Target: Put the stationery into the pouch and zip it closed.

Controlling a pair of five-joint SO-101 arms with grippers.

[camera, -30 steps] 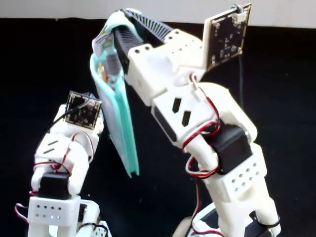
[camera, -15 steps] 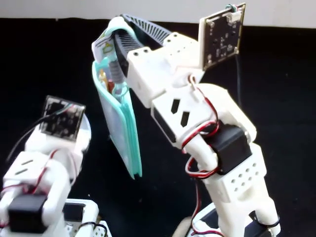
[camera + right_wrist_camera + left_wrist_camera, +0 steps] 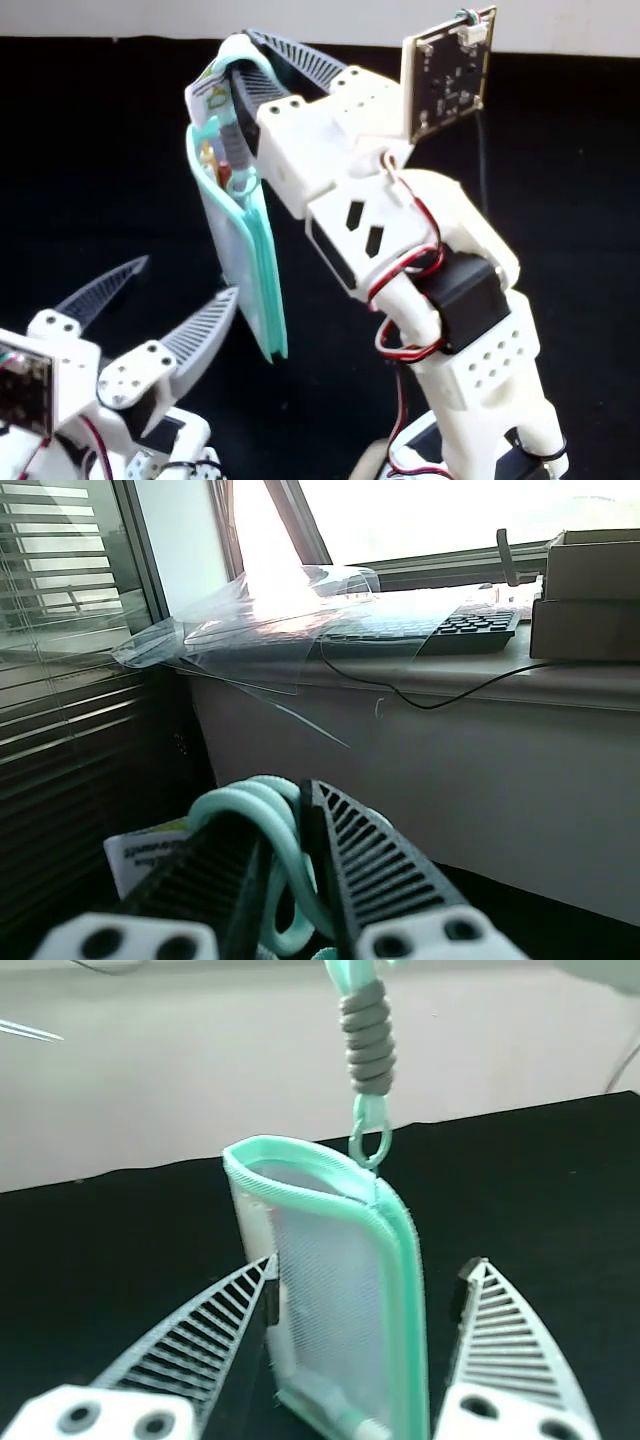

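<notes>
Above the surface (image 3: 80,150), the right hand (image 3: 238,62) pinches the pouch (image 3: 245,260) by, seemingly, its loop (image 3: 240,805); the open left hand (image 3: 190,277) could tug it free.

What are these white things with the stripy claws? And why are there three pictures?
Those are two robot arms at a black table. The claws are their hands. One picture looks down from a camera above. The other two come from a little camera on each arm's wrist, so you see what that arm sees. The right hand is shut on the top of a green pouch and holds it up in the air, so it hangs down. The left hand is open, lower down. In its own picture, the pouch sits between its two fingers.
</notes>
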